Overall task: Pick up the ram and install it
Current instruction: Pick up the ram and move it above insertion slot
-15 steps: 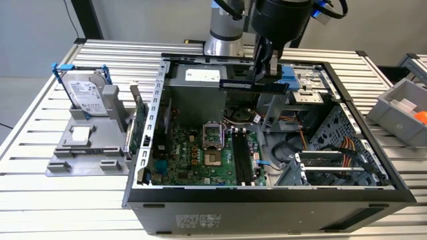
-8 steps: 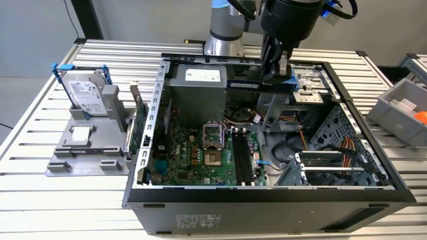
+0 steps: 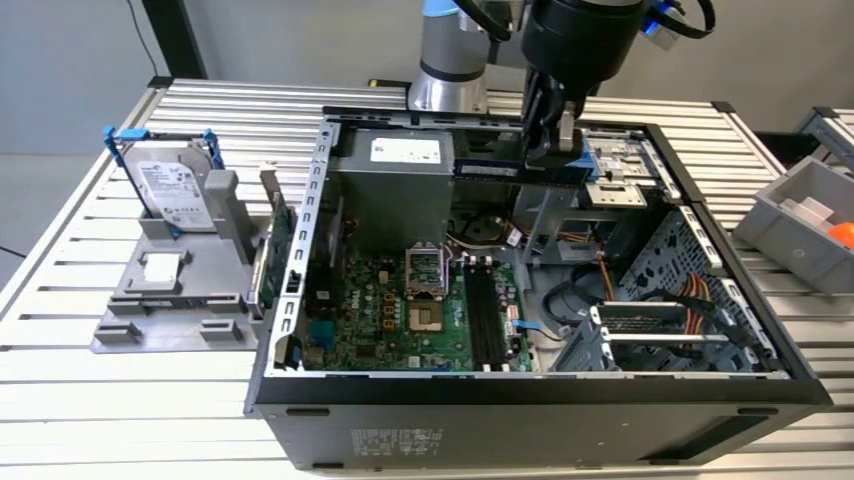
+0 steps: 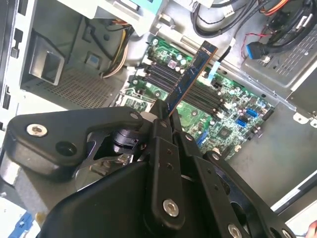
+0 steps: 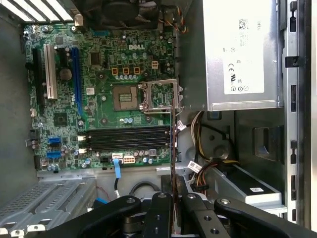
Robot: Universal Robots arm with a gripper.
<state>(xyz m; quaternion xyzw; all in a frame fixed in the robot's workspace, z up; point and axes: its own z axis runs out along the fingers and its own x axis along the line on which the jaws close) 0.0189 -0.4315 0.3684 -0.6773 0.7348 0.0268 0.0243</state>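
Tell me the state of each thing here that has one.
gripper: shut on the RAM stick
RAM stick: held over the motherboard, not seated
RAM slots: empty
CPU socket: open, no processor
computer case: lying on its side, open
hard drive: upright in a gray stand outside the case

A table (image 3: 200, 100) of silvery ribbed metal slats spreads beneath the hand (image 3: 558, 148) and well past it on every side. Far from the hand, toward the exterior view's left, a dark upright post (image 3: 174, 38) rises beyond the table's edge against a plain pale grey wall (image 3: 267, 35). Below that wall a strip of grey floor (image 3: 40, 190) shows, farther from the hand than the table's corner. Well apart from the hand on the exterior view's right, a grey bin (image 3: 787, 220) rests on the slats. The light is even and soft, the shadows faint.
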